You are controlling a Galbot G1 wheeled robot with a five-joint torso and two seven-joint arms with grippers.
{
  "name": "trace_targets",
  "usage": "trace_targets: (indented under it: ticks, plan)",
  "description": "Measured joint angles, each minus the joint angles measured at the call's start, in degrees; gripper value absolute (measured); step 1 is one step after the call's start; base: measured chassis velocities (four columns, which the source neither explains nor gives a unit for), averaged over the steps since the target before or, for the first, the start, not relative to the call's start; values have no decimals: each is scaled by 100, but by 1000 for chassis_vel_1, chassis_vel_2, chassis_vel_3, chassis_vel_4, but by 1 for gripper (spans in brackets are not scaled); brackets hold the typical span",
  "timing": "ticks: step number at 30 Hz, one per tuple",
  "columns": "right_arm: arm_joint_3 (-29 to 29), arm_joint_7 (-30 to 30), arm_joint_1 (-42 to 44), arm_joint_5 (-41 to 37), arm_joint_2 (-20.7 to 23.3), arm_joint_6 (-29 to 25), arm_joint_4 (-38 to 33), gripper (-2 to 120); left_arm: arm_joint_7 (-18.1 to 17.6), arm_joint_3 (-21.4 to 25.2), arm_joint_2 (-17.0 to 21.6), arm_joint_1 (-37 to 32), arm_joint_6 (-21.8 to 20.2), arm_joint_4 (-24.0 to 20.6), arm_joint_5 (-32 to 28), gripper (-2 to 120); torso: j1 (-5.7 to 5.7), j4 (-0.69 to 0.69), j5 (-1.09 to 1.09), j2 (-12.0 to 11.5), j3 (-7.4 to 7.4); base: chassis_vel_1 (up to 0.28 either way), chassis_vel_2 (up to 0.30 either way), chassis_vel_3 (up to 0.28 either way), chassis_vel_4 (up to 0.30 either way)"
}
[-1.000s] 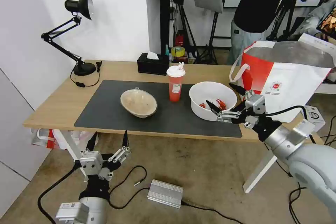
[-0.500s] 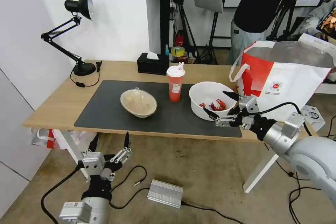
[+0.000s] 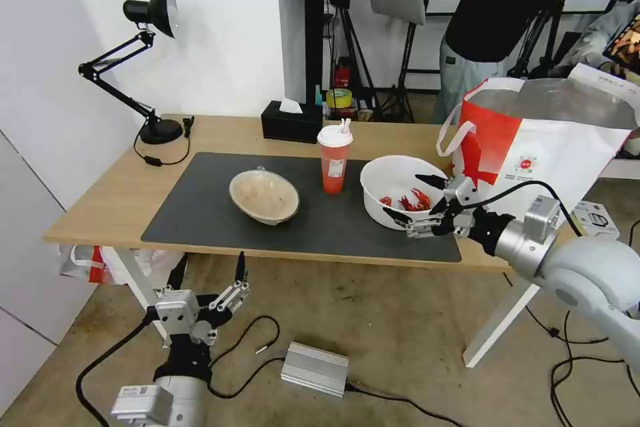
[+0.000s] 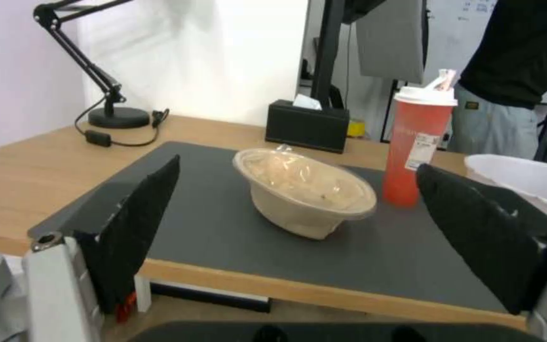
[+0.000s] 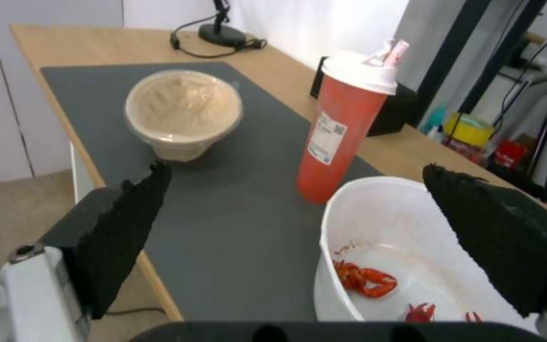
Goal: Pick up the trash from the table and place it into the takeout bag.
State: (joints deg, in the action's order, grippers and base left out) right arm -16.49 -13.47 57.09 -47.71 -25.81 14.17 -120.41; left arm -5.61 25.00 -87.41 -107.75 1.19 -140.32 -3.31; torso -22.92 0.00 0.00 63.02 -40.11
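Note:
On the table [image 3: 100,200], the dark mat [image 3: 200,213] carries the trash. The beige bowl [image 3: 264,195] [image 4: 305,190] [image 5: 182,109] is on the left, the red cup with a white lid [image 3: 334,170] [image 4: 419,147] [image 5: 343,128] in the middle. The white bowl with red crayfish scraps [image 3: 393,177] [image 5: 400,228] is on the right. My right gripper [image 3: 408,199] [image 5: 297,167] is open at the white bowl's near right rim, one tip over its inside. The takeout bag [image 3: 553,153] stands open at the table's right end. My left gripper [image 3: 209,265] [image 4: 297,164] is held open in front of the table's front edge.
A black desk lamp [image 3: 150,13] and its cord occupy the table's far left corner. A black tissue box [image 3: 290,121] sits behind the cup. A person stands behind the bag. A silver box [image 3: 315,368] and cables lie on the floor.
My right gripper has moved left and slightly down, from beside the bag to the white bowl's near right rim. The left gripper has barely shifted.

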Motion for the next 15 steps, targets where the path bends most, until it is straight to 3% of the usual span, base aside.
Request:
trace_targets:
  ticks: [15]
  plan:
    - [562, -245, -878, -329, 176, 251, 399, 100, -2, 27, -9, 75, 8, 15, 24, 100, 0, 0, 0, 0, 0, 0, 0, 0, 0]
